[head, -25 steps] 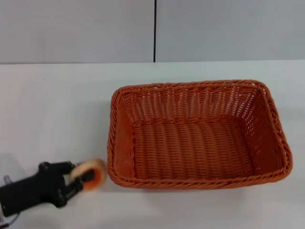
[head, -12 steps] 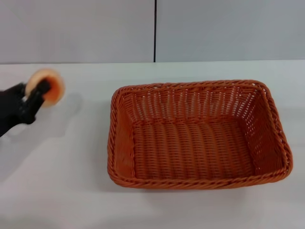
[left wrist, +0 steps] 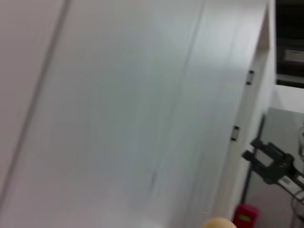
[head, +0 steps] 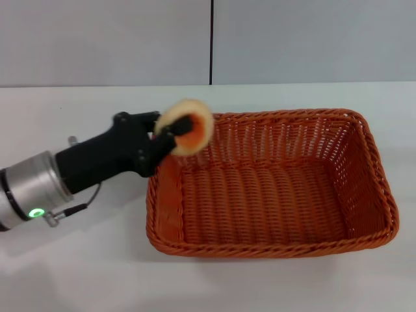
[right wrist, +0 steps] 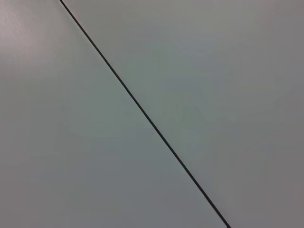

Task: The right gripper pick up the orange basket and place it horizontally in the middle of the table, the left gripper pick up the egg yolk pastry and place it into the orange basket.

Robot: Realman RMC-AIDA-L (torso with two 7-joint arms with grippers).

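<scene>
The orange basket [head: 273, 185] lies lengthwise across the middle of the white table [head: 78, 123], open side up and empty. My left gripper [head: 177, 130] is shut on the egg yolk pastry [head: 186, 127], a pale round ball with an orange-red face. It holds the pastry in the air over the basket's far left corner. The left arm reaches in from the lower left. A sliver of the pastry [left wrist: 218, 222] shows at the edge of the left wrist view. The right gripper is at the right of the left wrist view.
A grey wall with a dark vertical seam [head: 211, 42] stands behind the table. The right wrist view shows only a plain grey surface crossed by a dark line [right wrist: 142, 111]. The left wrist view shows white wall panels and the black right gripper.
My left gripper has carried the pastry from the table's near left, up past the far left, then rightward to above the basket's far left corner. The basket has not moved.
</scene>
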